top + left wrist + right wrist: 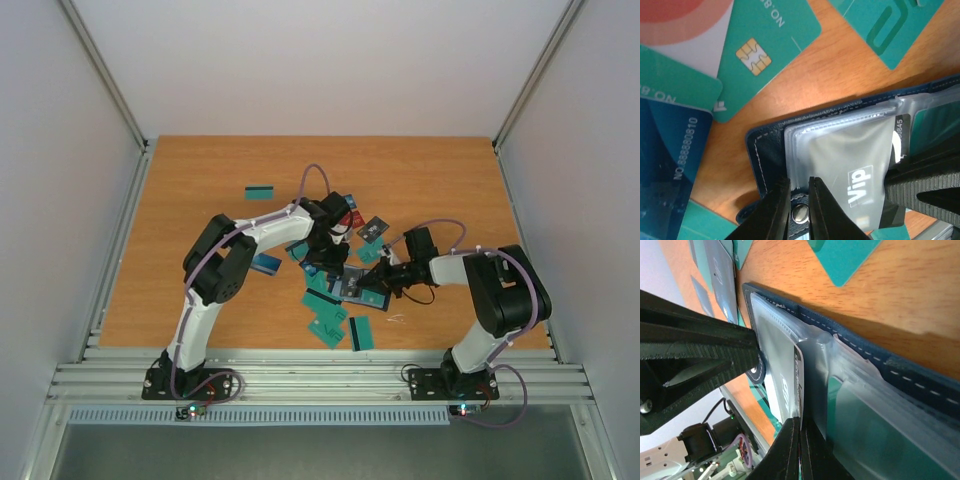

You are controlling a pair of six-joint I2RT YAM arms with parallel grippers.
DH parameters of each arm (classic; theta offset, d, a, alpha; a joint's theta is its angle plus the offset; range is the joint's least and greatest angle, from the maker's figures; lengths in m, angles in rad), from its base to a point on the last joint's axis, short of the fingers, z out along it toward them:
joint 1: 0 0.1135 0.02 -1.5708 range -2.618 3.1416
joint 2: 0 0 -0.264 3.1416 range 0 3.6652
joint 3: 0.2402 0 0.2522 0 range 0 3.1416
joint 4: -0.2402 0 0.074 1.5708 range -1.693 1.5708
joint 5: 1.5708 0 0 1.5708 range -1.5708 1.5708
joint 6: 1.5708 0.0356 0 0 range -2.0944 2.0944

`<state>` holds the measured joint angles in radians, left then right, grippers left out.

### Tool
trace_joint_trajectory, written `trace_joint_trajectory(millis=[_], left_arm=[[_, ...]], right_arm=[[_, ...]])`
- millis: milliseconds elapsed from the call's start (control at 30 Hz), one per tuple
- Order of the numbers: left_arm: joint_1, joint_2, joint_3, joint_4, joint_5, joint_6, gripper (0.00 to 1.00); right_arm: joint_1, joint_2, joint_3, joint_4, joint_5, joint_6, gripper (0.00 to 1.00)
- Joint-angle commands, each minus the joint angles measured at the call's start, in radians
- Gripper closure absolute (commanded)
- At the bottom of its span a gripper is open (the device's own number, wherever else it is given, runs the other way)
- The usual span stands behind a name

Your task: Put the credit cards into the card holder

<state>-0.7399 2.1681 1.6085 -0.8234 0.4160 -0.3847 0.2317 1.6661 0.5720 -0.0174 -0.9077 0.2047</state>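
Card holder (767, 150): navy, lying open and flat, clear sleeves (840, 145) facing up. Loose credit cards (765, 50) are scattered all round the holder, some just beside it.

Left gripper (799, 186): drawn nearly closed, tips bearing on the holder's edge at the snap (800, 214). It seems to be pinning the holder, not pinching it.

Right gripper (799, 427): clenched on a grey card (855, 185) that sits partway inside the holder's top sleeve.

Step in hand, by the look of it: seating that card. Hold your left pressure steady so the holder cannot slide. Push along the sleeve's length with the card flat, and do not lever the sleeve's mouth open. Let go only once the card lies fully inside the holder.
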Motion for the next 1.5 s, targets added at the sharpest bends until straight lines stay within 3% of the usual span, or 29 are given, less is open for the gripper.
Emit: trace_joint_trajectory(millis=[0, 267, 433, 633, 967, 1467], left_arm=[[0.002, -0.061, 0.034, -0.064, -0.022, 0.009, 0.87], [0.031, -0.116, 0.003, -0.088, -0.074, 0.034, 0.86], [0.039, -0.114, -0.032, -0.094, -0.107, 0.062, 0.86], [0.039, -0.076, -0.060, -0.095, -0.112, 0.085, 0.86], [0.029, -0.043, -0.108, -0.016, -0.015, 0.062, 0.87], [0.017, -0.045, -0.175, 0.083, 0.088, -0.007, 0.87]], right_arm=[[0.014, 0.025, 0.026, -0.076, 0.065, -0.018, 0.96], [0.015, -0.017, 0.055, -0.200, 0.091, -0.057, 0.79], [0.019, -0.045, 0.090, -0.305, 0.125, -0.080, 0.58], [0.061, -0.034, 0.140, -0.403, 0.193, -0.111, 0.44], [0.154, 0.032, 0.262, -0.561, 0.323, -0.142, 0.40], [0.257, 0.153, 0.442, -0.650, 0.317, -0.117, 0.41]])
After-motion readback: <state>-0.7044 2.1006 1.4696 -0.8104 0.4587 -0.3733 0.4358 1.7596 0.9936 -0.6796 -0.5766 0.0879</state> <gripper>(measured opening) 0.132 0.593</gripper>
